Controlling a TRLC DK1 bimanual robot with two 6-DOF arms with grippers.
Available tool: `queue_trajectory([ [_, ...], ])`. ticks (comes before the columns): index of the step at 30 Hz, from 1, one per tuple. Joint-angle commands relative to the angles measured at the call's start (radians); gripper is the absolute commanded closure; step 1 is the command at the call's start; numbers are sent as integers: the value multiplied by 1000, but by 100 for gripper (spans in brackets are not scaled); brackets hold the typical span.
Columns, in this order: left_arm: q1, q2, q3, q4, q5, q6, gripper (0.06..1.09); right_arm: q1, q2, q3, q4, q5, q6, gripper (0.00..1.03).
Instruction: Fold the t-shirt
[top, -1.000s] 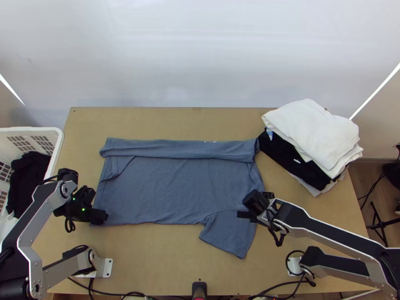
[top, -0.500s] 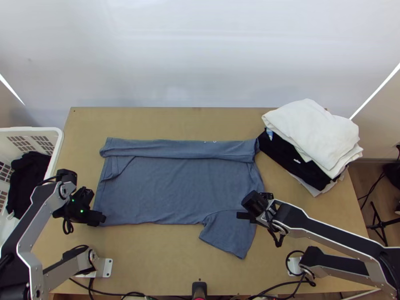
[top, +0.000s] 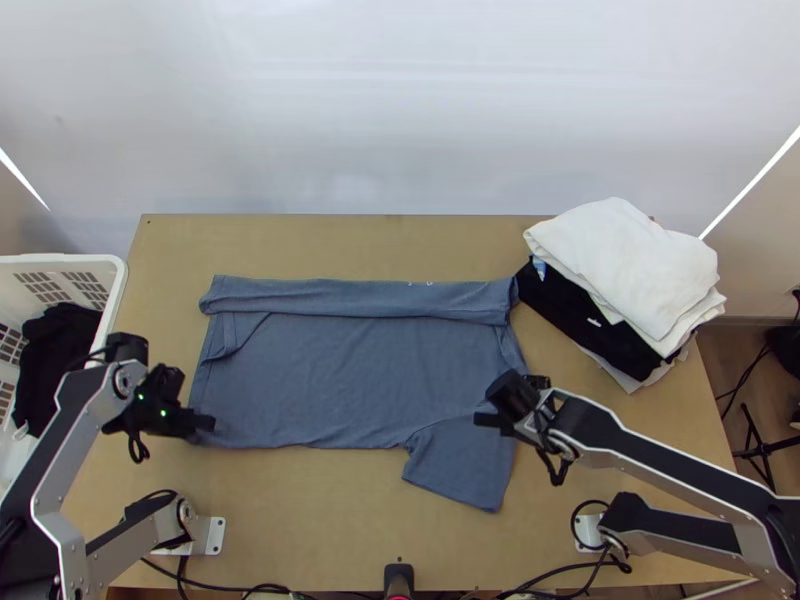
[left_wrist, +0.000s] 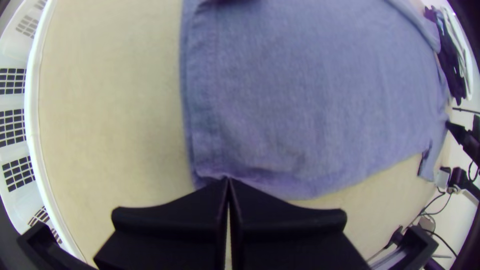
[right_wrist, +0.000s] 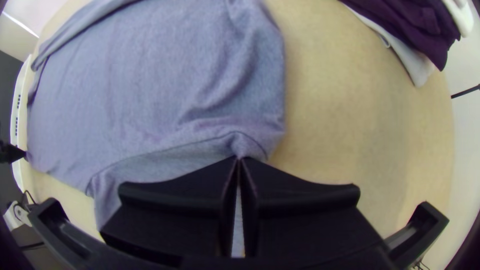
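- I take noon as the far side of the table (top: 300, 520), as seen from above. The shirt (top: 340, 370) lies mid-table, mostly spread, with a long strip (top: 360, 297) at 12 o'clock already turned in over the body.
- I judge this to be the second lengthwise fold just starting: the near side has to come in over the middle.
- My left gripper (left_wrist: 228, 179) is at the shirt's 8 o'clock corner, fingertips pressed together on the hem (left_wrist: 205, 125).
- My right gripper (right_wrist: 238, 159) is at about 4 o'clock, its fingers closed on a pinch of cloth by the sleeve seam. The sleeve (top: 460, 465) trails away toward 5 o'clock.
- Next I'd want both arms to lift a little and carry that edge toward 12 together, level and at one pace – if one lags, the fold could skew, and the loose sleeve may drag or land crumpled.
- Against the earlier frames, my left gripper has shifted slightly toward 10, drawing the hem corner along. My right has edged toward 12, and the sleeve's tip has swung in a touch with it.
- The turned-in strip hasn't budged – good, I want it flat.
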Motion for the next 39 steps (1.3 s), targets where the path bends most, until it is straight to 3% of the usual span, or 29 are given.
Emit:
queue_trajectory([
  [1, 82, 85, 104, 61, 47, -51, 104, -95, -41, 95, -70, 1, -32, 100],
  [15, 107, 207, 274, 121, 125, -140, 105, -214, -65, 201, -145, 3, -67, 100],
  [39, 41, 523, 770, 122, 153, -230, 104, -289, 234, 491, -135, 87, -69, 100],
])
